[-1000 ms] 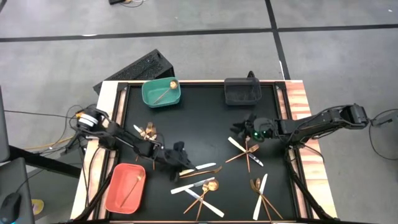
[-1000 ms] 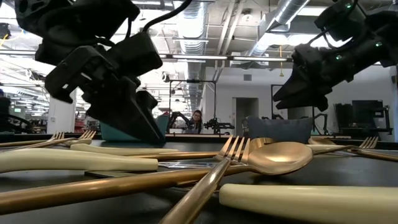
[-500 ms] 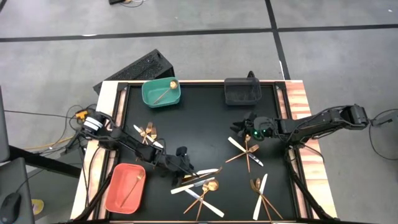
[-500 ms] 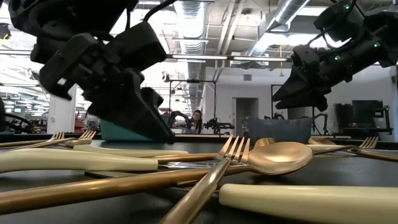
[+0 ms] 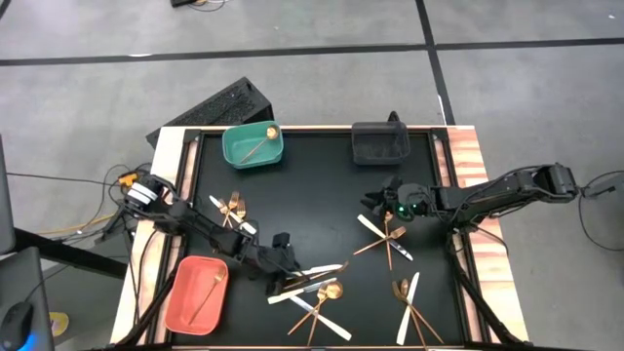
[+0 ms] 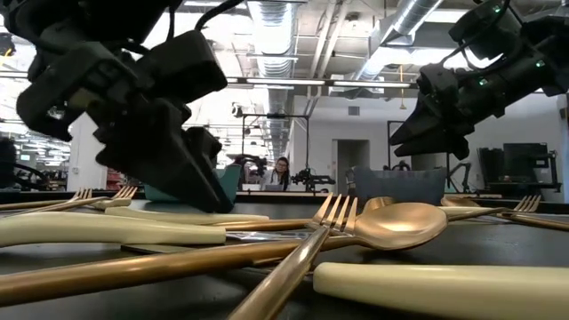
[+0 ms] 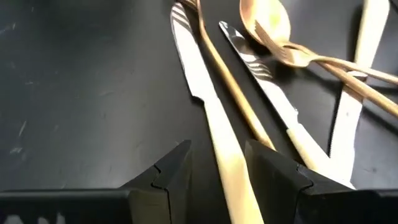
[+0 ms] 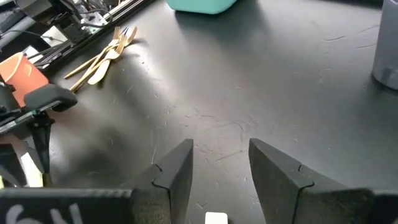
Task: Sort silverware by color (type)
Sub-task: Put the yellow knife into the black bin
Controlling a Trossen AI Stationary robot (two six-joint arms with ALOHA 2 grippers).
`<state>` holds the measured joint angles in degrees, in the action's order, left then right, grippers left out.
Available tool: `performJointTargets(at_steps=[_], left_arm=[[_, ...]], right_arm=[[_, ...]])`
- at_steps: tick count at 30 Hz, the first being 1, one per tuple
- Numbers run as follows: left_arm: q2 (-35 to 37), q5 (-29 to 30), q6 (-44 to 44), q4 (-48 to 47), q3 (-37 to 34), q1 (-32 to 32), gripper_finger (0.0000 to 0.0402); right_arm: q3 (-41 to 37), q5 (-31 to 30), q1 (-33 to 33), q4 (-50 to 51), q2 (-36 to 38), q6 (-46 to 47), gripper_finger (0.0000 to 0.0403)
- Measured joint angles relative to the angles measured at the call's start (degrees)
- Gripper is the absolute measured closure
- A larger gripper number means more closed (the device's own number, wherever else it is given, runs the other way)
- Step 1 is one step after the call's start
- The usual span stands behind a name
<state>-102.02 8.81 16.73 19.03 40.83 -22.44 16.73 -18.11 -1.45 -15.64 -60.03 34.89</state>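
- I am working at a desk (image 5: 322, 200) covered by a black mat that is showing fine scratches, with wooden strips running down both sides
- My left tool (image 5: 280, 255) is hanging low over the near middle of the mat, its fingers (image 7: 168, 171) spread on either side of a white-handled knife (image 7: 214, 127), apart from the handle
- More silverware (image 5: 314, 292) is lying crossed just beyond it: a gold spoon (image 7: 264, 22), gold forks and other pale knives
- My right tool (image 5: 388, 202) is hovering above the mat's right half with its fingers spread and nothing between them, just behind another small cluster (image 5: 385, 239)
- A further pair of gold forks (image 5: 232, 206) is lying near the left side
- A teal bin (image 5: 253, 145) at the far edge is holding a gold spoon, a salmon bin (image 5: 195, 294) at the near left is holding a gold piece, and a black bin (image 5: 380, 142) is sitting at the far right
- Around the desk grey floor is showing, crossed by dark lines
- Beyond the desk an open hall with ceiling ducts and strip lights is showing, and a person (image 6: 283, 171) is sitting far back
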Motion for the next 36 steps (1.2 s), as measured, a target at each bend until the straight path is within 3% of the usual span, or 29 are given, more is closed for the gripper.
performJointTargets(at_steps=[11, 19, 23, 31, 36], left_arm=[[-3.6, 5.2, 0.1, -1.3, 0.3, -0.6, 0.0271], [-3.4, 10.1, -3.0, -2.5, 0.2, 0.0, 0.0358], [-3.0, 17.3, -3.3, -2.8, 0.1, 0.9, 0.0358], [6.1, 41.1, -13.8, -3.0, -0.1, 3.9, 0.0357], [12.1, 43.1, -16.7, 4.5, -0.1, 9.8, 0.0355]], right_arm=[[0.0, -0.1, 1.6, 0.0, 0.0, 0.3, 0.0228], [0.0, -0.1, 1.8, 0.1, 0.0, 0.7, 0.0228], [0.0, -0.1, 1.8, -3.2, 0.0, 4.0, 0.0228], [0.0, 1.7, 3.5, -15.7, 0.0, 3.7, 0.0226], [0.0, -1.6, 3.7, -21.9, 0.0, 3.7, 0.0212]])
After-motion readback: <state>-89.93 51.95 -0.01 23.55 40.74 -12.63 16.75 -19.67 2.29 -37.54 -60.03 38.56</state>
